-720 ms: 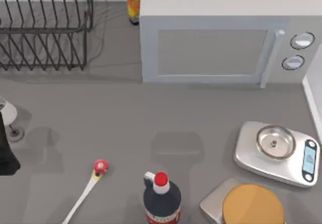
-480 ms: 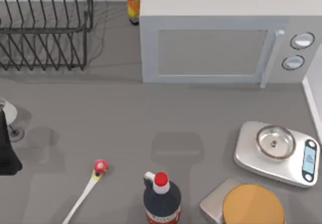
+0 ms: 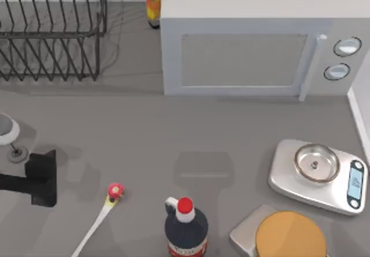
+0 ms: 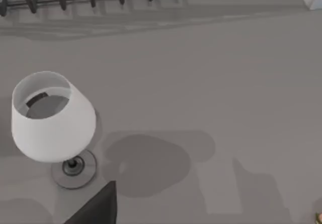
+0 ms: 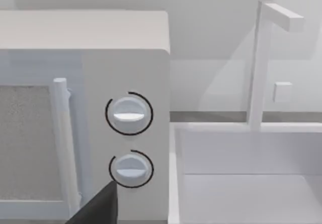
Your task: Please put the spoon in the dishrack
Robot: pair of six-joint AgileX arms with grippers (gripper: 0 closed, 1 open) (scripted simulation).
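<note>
Top view first: found the spoon [image 3: 97, 221] lying flat on the table around 7 o'clock, knob end aimed at 1 o'clock, well apart from the dishrack [image 3: 52, 37] up at 11. Spotted the left gripper [image 3: 41, 177] at 8 o'clock, near the knob, between it and the wine glass [image 3: 8, 131]. Can't tell how wide its grip is. Looks like the reach-in step, with no grab yet. Next up, probably: drop over the thin handle, pinch, lift, carry toward 11. Skipping the right gripper [image 5: 100, 208], parked facing the microwave [image 5: 85, 108] dials, grip unknown too. Couldn't read any label on the red-capped bottle [image 3: 185, 225] or the scale [image 3: 318, 176] display.
</note>
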